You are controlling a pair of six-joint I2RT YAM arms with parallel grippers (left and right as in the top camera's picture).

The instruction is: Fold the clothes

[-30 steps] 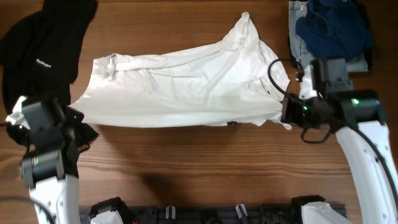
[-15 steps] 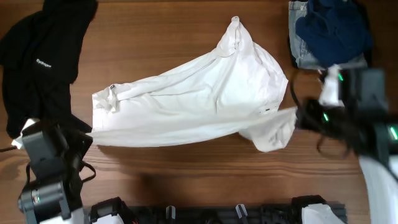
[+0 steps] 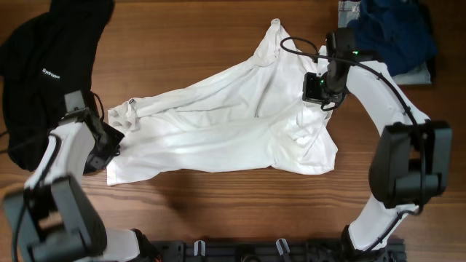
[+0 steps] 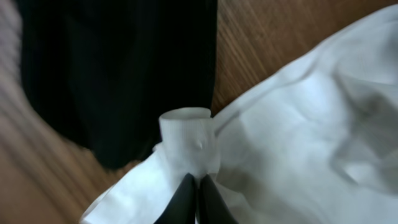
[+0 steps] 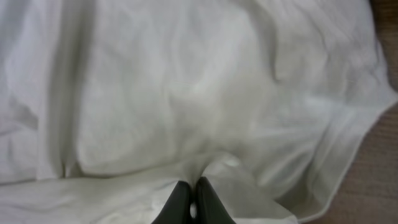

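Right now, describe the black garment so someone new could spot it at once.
On the wooden table, look to the far left corner. The black garment lies there, just left of the spread white T-shirt. Unlike the dark blue clothes at the far right, it carries a small line of white text.

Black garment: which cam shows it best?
Overhead. It shows most of the black garment, spread at the frame's upper left, with its lower edge beside the white shirt. The left wrist view shows only a dark patch of it next to a corner of the shirt. The right wrist view shows none of it, only white cloth.
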